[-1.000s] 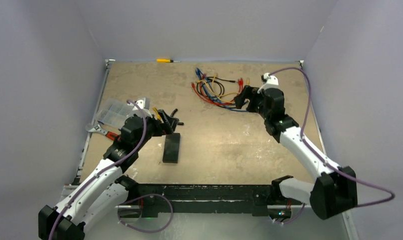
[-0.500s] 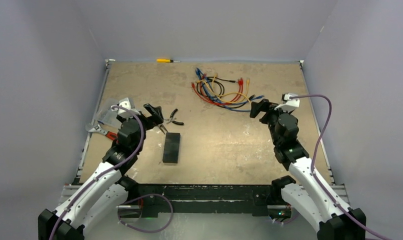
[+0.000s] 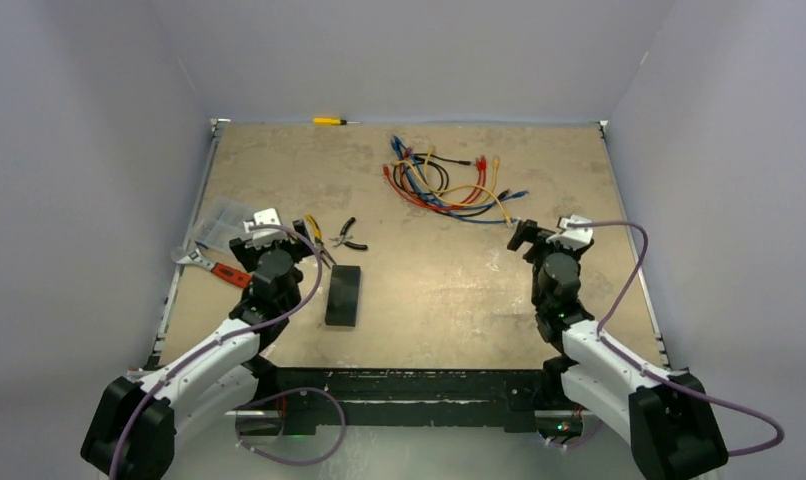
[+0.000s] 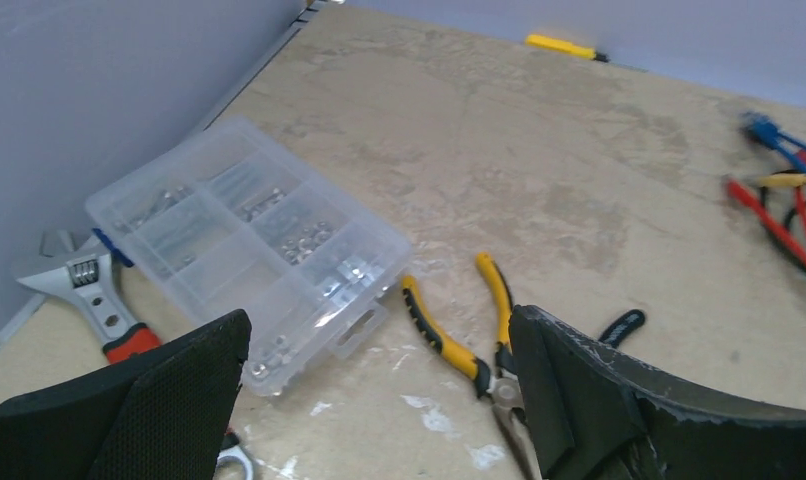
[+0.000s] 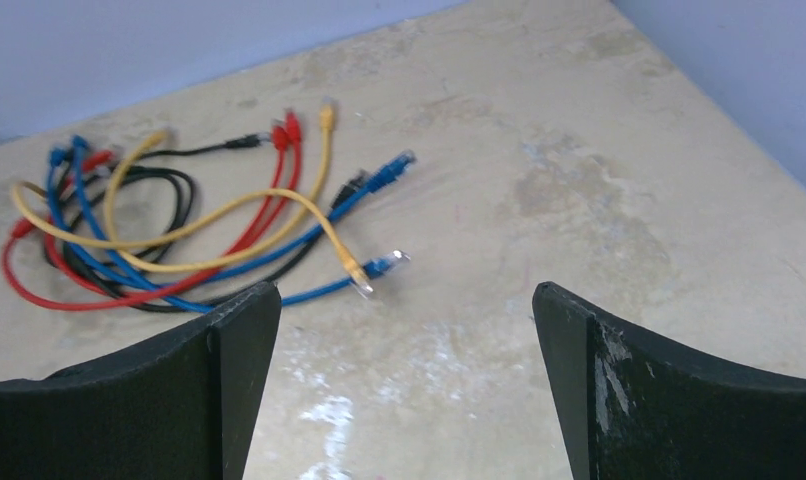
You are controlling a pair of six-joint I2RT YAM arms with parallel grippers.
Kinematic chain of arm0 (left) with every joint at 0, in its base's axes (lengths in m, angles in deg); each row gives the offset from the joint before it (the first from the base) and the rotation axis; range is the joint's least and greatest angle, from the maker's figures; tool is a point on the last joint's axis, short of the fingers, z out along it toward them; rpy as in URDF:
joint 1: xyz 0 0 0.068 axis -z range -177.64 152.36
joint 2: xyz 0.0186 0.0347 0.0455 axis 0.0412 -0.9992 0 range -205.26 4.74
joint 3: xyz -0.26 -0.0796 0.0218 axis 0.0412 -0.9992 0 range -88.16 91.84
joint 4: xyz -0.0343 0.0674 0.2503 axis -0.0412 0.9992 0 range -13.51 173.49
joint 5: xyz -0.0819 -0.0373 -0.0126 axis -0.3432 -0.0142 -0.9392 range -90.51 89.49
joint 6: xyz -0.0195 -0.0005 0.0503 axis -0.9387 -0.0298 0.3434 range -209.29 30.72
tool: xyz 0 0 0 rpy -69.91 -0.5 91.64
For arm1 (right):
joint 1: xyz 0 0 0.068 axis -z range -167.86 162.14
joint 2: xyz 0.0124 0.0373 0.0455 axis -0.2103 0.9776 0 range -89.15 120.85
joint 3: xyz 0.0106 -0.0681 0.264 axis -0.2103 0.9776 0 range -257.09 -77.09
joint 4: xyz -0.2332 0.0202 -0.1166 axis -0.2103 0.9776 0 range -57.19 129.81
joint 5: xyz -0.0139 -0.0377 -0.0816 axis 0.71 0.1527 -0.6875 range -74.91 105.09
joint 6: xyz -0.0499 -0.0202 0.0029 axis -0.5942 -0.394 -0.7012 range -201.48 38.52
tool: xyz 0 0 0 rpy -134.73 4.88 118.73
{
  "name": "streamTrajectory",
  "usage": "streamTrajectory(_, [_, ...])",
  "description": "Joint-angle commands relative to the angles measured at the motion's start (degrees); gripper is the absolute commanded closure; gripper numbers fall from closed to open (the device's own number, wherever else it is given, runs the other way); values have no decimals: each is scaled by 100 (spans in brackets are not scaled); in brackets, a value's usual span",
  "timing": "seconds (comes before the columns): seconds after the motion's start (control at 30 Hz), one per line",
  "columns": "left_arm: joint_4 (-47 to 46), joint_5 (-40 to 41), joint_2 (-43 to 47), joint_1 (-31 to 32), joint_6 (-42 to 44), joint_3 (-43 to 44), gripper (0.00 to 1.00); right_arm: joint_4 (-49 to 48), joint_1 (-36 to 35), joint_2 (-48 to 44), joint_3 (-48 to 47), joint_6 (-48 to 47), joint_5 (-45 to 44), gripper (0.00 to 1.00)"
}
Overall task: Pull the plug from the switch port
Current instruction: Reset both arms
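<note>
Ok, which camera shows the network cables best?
The right wrist view: the network cables fill its left half, plugs distinct. Top external shows them whole but small; left wrist catches only a few at its right edge.

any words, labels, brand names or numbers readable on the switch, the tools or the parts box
None can be read in any view.
The switch shows only a plain black top.
The clear parts box, wrench, pliers and cables show no legible print.
</note>
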Motion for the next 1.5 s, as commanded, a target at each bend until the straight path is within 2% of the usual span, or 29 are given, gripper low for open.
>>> streamTrajectory(0.0, [-1474, 502, -337, -113, 1033, -432, 0, -2863, 18, 220, 881, -1071, -382, 1])
streamTrajectory(0.1, [-2486, 326, -751, -306, 1273, -857, 0, -3827, 52, 769, 1039, -1401, -458, 1])
streamTrajectory(0.3, [-4242, -962, -1797, -1225, 1184, -1397, 1, -5380, 182, 2180, 984, -1668, -403, 1])
streamTrajectory(0.43, [-5071, -1607, -2750, -1677, 1163, -1365, 1, -5536, 339, 2618, 716, -1715, 44, 1])
streamTrajectory(0.53, [-5122, -2020, -3080, -1828, 1146, -1130, 1, -5422, 392, 2848, 562, -1842, 300, 2])
streamTrajectory(0.63, [-5353, -2278, -3517, -1894, 1095, -981, 2, -6721, 581, 3547, 862, -1739, 289, 1])
streamTrajectory(0.7, [-5881, -2372, -4036, -1898, 1200, -945, 3, -7798, 736, 4173, 984, -1876, 378, 1])
streamTrajectory(0.73, [-6107, -2437, -4265, -1898, 1244, -927, 2, -7933, 746, 4195, 1007, -1911, 415, 1])
streamTrajectory(0.83, [-5928, -2440, -4687, -1898, 1266, -662, 1, -6526, 782, 3817, 674, -1621, 580, 2])
streamTrajectory(0.9, [-5283, -2202, -4708, -1894, 1165, -267, 1, -6207, 797, 3976, 298, -1781, 599, 2])
streamTrajectory(0.97, [-5162, -2215, -4672, -1916, 1118, -253, 1, -5477, 910, 3811, 163, -1418, 664, 2])
streamTrajectory(1.03, [-5343, -2197, -4722, -1916, 1144, -298, 1, -5760, 939, 3914, 158, -1491, 671, 2])
streamTrajectory(1.47, [-5299, -2191, -4716, -1916, 1139, -289, 1, -5827, 945, 3892, 191, -1529, 632, 1])
